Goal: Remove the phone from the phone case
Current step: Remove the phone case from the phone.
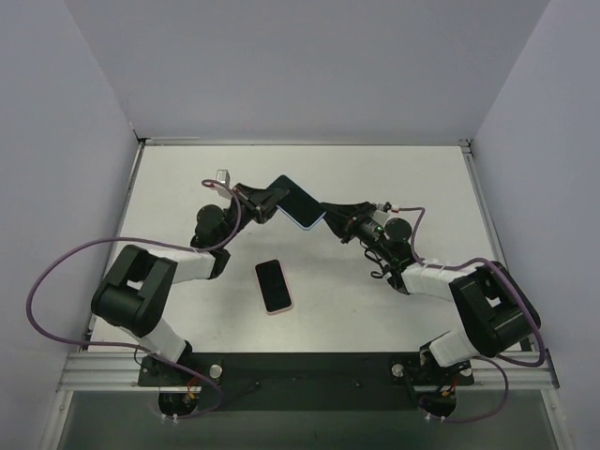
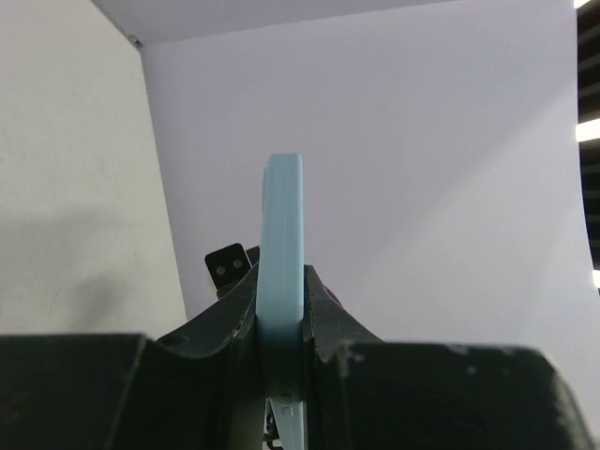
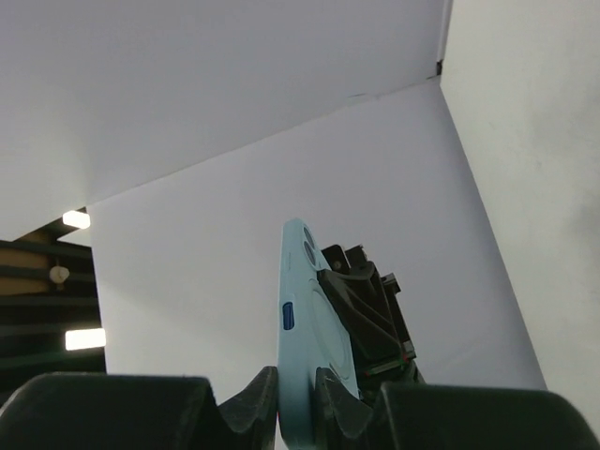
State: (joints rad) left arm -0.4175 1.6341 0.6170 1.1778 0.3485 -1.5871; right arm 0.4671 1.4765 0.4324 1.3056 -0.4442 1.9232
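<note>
A light blue phone case (image 1: 300,203) with a dark face is held tilted above the middle of the table. I cannot tell whether a phone sits in it. My left gripper (image 1: 273,199) is shut on its left end and my right gripper (image 1: 327,217) is shut on its right end. In the left wrist view the case (image 2: 282,234) stands edge-on between the fingers of the left gripper (image 2: 281,286). In the right wrist view the case (image 3: 302,309) shows camera holes and a blue side button, clamped in the right gripper (image 3: 298,386). A phone with a pink rim (image 1: 274,286) lies flat, screen up.
The white table (image 1: 403,178) is enclosed by pale walls at the back and sides. A metal rail (image 1: 309,370) runs along the near edge by the arm bases. Purple cables loop out from both arms.
</note>
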